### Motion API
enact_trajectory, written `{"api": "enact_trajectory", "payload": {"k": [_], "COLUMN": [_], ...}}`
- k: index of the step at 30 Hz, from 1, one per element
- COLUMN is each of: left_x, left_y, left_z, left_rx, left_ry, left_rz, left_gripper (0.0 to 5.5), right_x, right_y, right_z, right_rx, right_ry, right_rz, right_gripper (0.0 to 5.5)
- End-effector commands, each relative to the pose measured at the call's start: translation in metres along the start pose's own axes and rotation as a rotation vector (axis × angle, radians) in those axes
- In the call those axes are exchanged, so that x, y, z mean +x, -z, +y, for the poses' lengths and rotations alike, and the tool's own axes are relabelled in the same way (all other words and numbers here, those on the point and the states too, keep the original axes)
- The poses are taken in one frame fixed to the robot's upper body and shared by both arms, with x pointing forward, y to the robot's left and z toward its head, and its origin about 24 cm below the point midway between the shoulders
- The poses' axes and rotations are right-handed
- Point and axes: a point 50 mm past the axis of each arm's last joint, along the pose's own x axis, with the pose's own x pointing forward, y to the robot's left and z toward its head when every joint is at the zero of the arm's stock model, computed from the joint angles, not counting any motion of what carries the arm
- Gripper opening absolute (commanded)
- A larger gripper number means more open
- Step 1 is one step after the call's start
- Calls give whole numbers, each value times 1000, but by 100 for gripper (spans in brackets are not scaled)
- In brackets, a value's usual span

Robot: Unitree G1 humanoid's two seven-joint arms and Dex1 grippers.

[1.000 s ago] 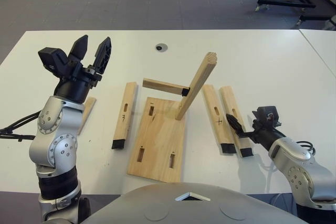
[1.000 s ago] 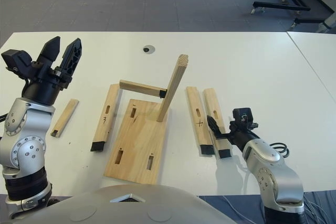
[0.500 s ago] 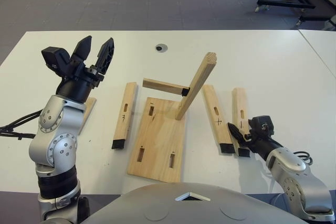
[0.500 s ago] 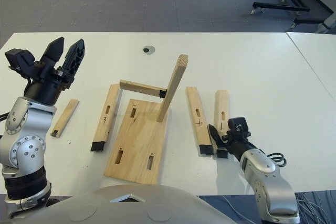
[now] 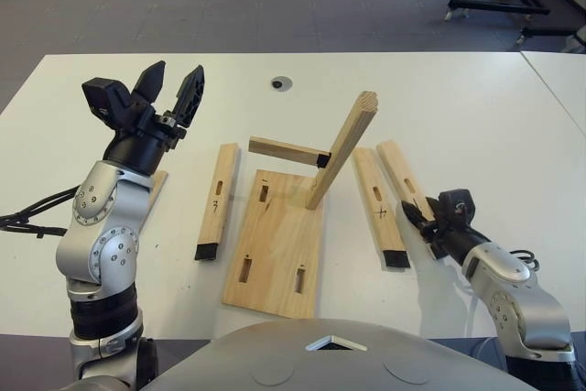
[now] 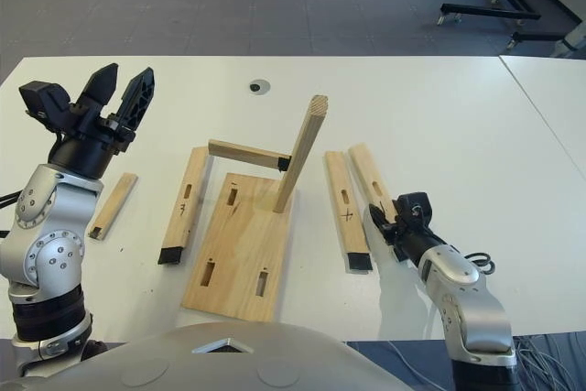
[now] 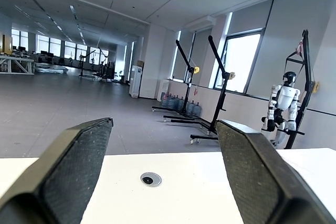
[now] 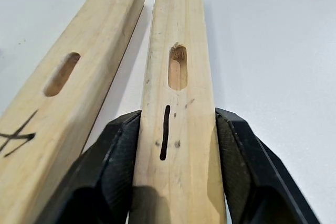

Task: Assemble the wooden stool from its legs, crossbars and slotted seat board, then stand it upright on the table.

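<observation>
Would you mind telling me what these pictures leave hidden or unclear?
- Near end of the outer leg: covered by the right gripper in both eye views, cut off in the right wrist view.
- Short crossbar: partly behind the left arm in the left eye view.
- Leaning leg: depth in the seat board too small to tell.

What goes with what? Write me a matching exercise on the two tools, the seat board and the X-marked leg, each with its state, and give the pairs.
Column one:
1. left tool
2. right tool
3. seat board
4. X-marked leg

Column two:
A. lies flat beside the line-marked leg
B. shut on the line-marked leg
C. open, raised above the table
D. flat on the table, with a tilted leg standing in one slot

Pairs: 1-C, 2-B, 3-D, 4-A
</observation>
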Motion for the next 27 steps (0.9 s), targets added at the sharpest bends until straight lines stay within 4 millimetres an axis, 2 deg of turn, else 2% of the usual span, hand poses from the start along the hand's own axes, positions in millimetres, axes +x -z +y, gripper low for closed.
{"api": "enact_trajectory", "payload": {"k": [1,4,6,9,11,16,21,27], "left_x": [1,8,14,23,29,30,17,17], "left_y": [-2,-7,-14,-17,-18,-34,-41,-43], "left_z": [2,9,10,8,-3,-43,-73,-82], "left_rx": [12,9,-15,-70,-146,-323,-514,-677], "left_ry": [-2,-40,-23,36,151,565,941,1097], "left_rz": [-20,-58,-92,-56,-15,-19,15,77], "left_gripper": [358,358,358,358,358,358,358,358], "right_x": [7,-4,-15,-30,-42,-64,-69,-66], "right_y": [-21,-90,-122,-154,-169,-177,-172,-164], "right_z": [-10,9,12,19,32,64,83,101], "right_rx": [76,149,152,164,150,131,138,157], "right_ry": [49,-135,-214,-360,-506,-842,-1061,-1210], "right_rz": [-117,-468,-630,-784,-844,-872,-822,-760], "right_gripper": [201,201,201,201,201,201,201,201]}}
